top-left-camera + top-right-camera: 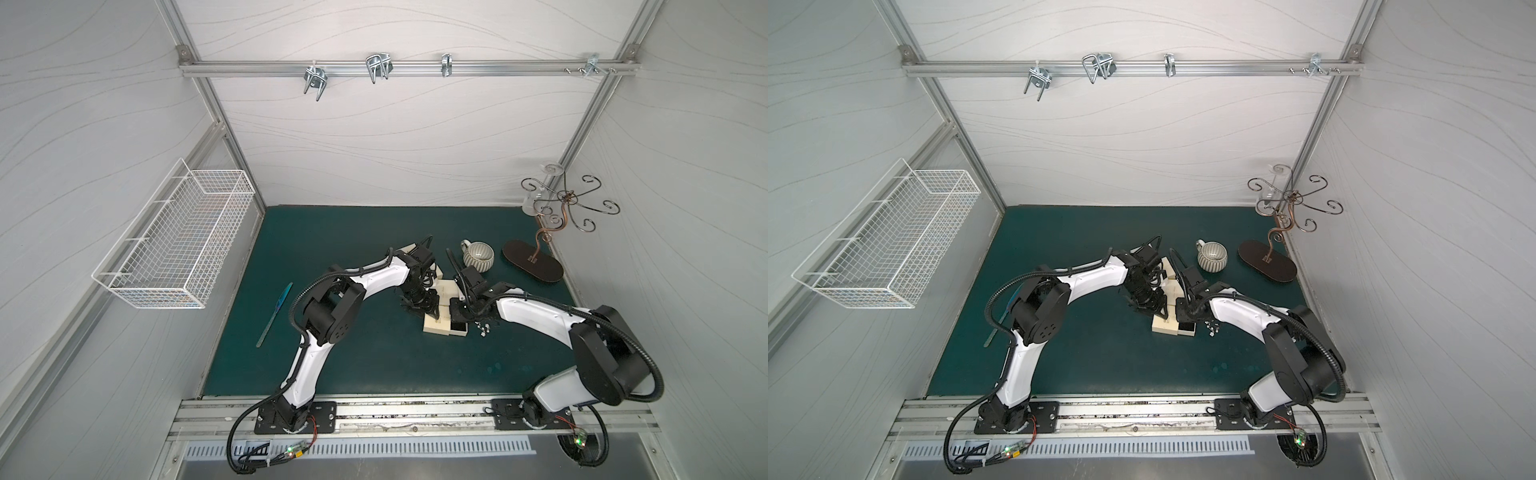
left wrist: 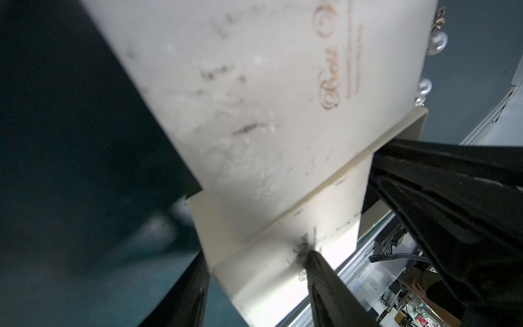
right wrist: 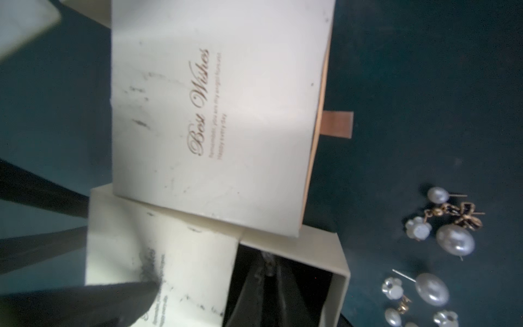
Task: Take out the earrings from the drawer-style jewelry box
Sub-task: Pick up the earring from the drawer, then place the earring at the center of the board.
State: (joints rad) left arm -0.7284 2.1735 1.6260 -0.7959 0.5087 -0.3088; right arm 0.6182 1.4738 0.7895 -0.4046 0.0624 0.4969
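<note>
Teal matting covers the worktop [image 1: 365, 249] of a white-panelled booth. At its middle the right hand [image 3: 267, 270] reaches down into the open drawer [image 3: 339, 297] of a cream jewelry box. Its fingers are drawn together against the black lining. A small pale glint sits at their tips, too blurred to call an earring.

The left hand [image 2: 253, 254] stands over the sleeve [image 3: 181, 249] that the drawer slid from. Its fingers [image 2: 325, 283] are apart, 1 tip pressed on the sleeve's top face and the other down along its side. Whether it squeezes or only pins, I cannot tell.

A 2nd cream box [image 3: 226, 113], lettered "Best Wishes", overlaps 1 corner of the sleeve. It is closed, with its brown ribbon tab [image 3: 338, 124] sticking out.

The earrings [image 3: 455, 240] lie loose on the matting near the drawer, on the side toward the right arm's base. They are pearl drops, small white flowers and a gilt bow, and none touches the drawer wall. Beyond the drawer sits a ribbed mug [image 1: 478, 255].

The step in hand looks like a pick from inside the drawer. The next move calls for a straight lift clear of the drawer wall, then a short carry to the cluster. The release should be low over the matting, with the left hand bracing the sleeve. After that, the closed box probably needs its tab pulled.
</note>
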